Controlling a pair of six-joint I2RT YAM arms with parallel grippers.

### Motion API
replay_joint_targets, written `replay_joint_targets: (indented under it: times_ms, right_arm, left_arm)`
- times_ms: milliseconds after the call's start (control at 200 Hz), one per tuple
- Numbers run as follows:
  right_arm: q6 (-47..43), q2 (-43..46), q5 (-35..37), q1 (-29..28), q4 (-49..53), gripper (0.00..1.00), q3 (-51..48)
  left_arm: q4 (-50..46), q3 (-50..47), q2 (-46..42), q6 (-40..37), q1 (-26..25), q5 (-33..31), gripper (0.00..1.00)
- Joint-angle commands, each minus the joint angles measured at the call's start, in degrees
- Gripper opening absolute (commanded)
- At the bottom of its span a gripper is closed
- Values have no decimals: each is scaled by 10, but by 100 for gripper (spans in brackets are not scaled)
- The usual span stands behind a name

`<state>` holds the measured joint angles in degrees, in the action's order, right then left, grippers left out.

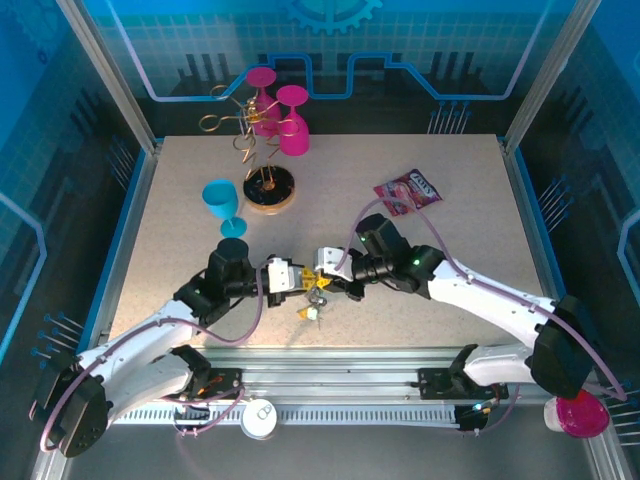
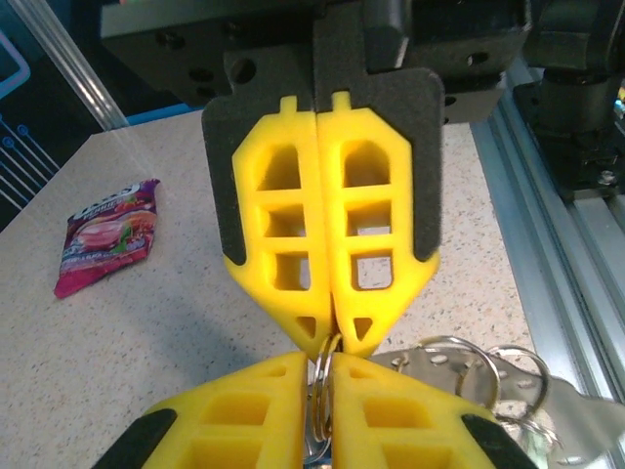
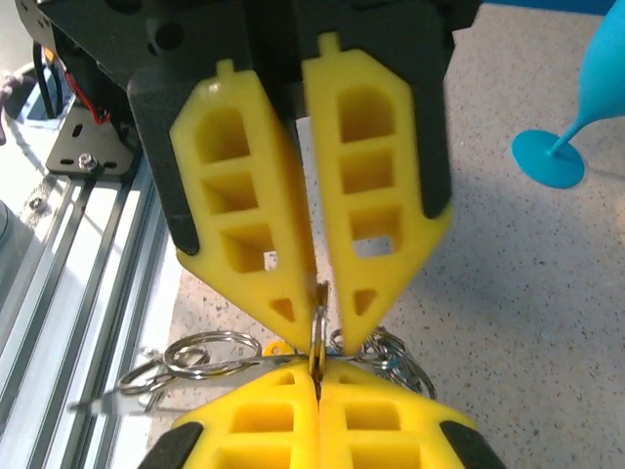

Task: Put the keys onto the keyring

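Note:
My two grippers meet tip to tip near the table's front middle, over a bunch of keys (image 1: 312, 311) with yellow and pale heads. The right gripper (image 1: 322, 284) (image 3: 317, 367) is shut on a small silver split ring (image 3: 317, 332) (image 2: 326, 401) that stands on edge. The left gripper (image 1: 303, 288) (image 2: 332, 363) has its jaws a little apart around the same ring, opposite the right gripper (image 2: 332, 338). More silver rings (image 2: 459, 357) (image 3: 200, 352), a yellow key head (image 3: 277, 346) and metal blades hang beside it. I cannot tell which ring of the bunch is the keyring.
A blue cup (image 1: 222, 203) (image 3: 552, 156) stands behind the left arm. Beyond it are a gold wire stand (image 1: 268, 185) and two pink cups (image 1: 285, 115). A pink snack packet (image 1: 407, 190) (image 2: 103, 234) lies at the back right. An aluminium rail (image 1: 330, 370) runs along the near edge.

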<state>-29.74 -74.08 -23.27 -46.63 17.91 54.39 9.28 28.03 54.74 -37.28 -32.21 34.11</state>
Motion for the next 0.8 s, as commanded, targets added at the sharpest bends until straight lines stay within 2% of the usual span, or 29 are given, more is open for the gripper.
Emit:
replay_joint_targets:
  times_ms: [0, 125, 230, 335, 445, 550, 796]
  right_arm:
    - [-63, -24, 25, -28, 112, 0, 78]
    - [-99, -60, 73, -57, 189, 0, 143]
    - [-96, -62, 73, -62, 192, 0, 159]
    - [-53, -33, 49, -42, 128, 0, 123]
    - [26, 7, -16, 4, 11, 22, 44]
    - [73, 32, -53, 21, -89, 31, -27]
    - [94, 29, -58, 25, -165, 31, -80]
  left_arm:
    - [-52, 31, 10, -21, 3, -24, 15]
    - [-76, 47, 18, -27, 3, -35, 11]
    - [-93, 55, 19, -34, 3, -31, 1]
    - [-89, 50, 16, -36, 3, -23, 0]
    - [-49, 31, 6, -21, 5, -5, 0]
    - [-4, 13, 1, -3, 9, 16, 0]
    - [53, -9, -1, 21, 14, 49, 0]
